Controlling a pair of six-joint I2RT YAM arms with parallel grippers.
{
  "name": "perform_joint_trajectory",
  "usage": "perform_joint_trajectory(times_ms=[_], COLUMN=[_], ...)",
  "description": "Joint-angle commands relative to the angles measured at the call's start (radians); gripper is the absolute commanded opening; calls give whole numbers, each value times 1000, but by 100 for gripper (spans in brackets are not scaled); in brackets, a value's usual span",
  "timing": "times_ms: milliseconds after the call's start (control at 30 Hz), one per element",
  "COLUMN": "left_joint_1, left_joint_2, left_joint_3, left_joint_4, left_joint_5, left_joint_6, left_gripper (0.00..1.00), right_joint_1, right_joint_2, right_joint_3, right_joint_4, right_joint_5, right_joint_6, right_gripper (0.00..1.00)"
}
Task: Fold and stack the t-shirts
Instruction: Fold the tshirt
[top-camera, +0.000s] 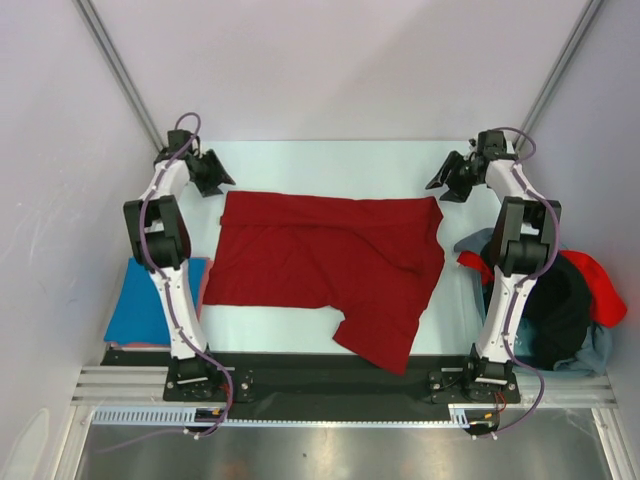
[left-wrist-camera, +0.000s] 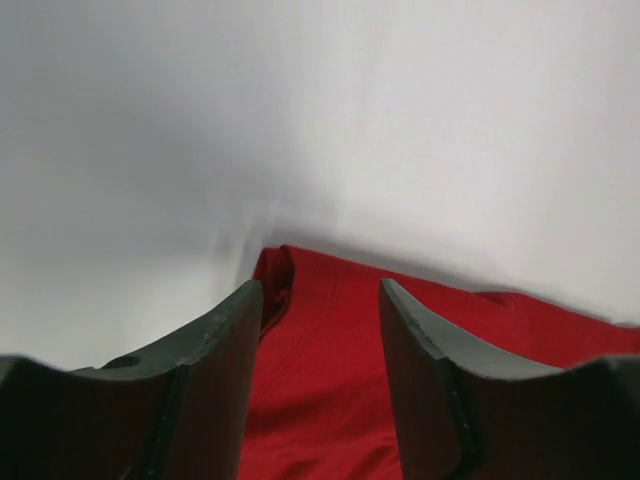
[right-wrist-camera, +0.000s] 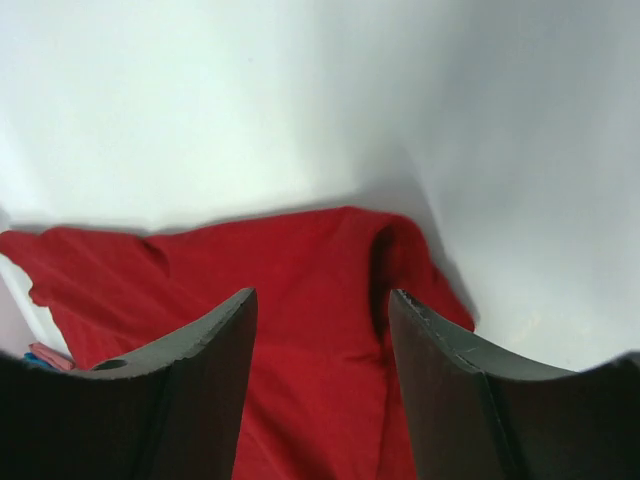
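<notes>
Dark red t-shirt: the dark red t-shirt lies spread out in the middle of the top view, on the pale surface. Its top edge is nearly straight. One part of it hangs down to the lower middle of the picture and lies over the dark strip there.

Left claw: my left claw is in the upper left of the top view, just beside the shirt's upper left corner. It is released, with its fingers wide apart and nothing between them. In my left wrist view the red corner shows in the gap, low in the picture. I cannot tell if I touch the cloth.

Right claw: my right claw is in the upper right of the top view, just beside the shirt's upper right corner. It is released too and grips nothing. Red cloth fills the lower half of my right wrist view.

Blue t-shirt: a bright blue t-shirt lies flat at the left edge, partly behind my left arm.

Pile: at the right edge, behind my right arm, lie a black t-shirt, a brighter red t-shirt and a grey-blue t-shirt, all bunched together.
</notes>
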Motion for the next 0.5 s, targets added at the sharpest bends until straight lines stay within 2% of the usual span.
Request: perform_joint_trajectory(times_ms=[0, 133, 233, 333, 400, 467], left_joint_1=[-28, -36, -35, -35, -36, -35], left_joint_2=[54, 63, 74, 86, 91, 91], left_joint_3=[56, 54, 65, 88, 93, 90], left_joint_4=[-32, -41, -49, -58, -64, -67], left_joint_5=[40, 31, 26, 29, 32, 31], left_joint_6=[26, 26, 26, 12, 3, -2], left_gripper=[55, 54, 50, 43, 35, 29], right_joint_1=[-6, -15, -18, -20, -22, -23], right_joint_2=[16, 36, 50, 62, 72, 81], right_joint_3=[87, 90, 90, 90, 93, 99], right_joint_4=[-45, -51, -53, -54, -54, -57], right_joint_5=[15, 12, 9, 19, 22, 16], right_joint_6=[-30, -32, -32, -33, -35, -32], right_gripper=[59, 59, 59, 58, 57, 50])
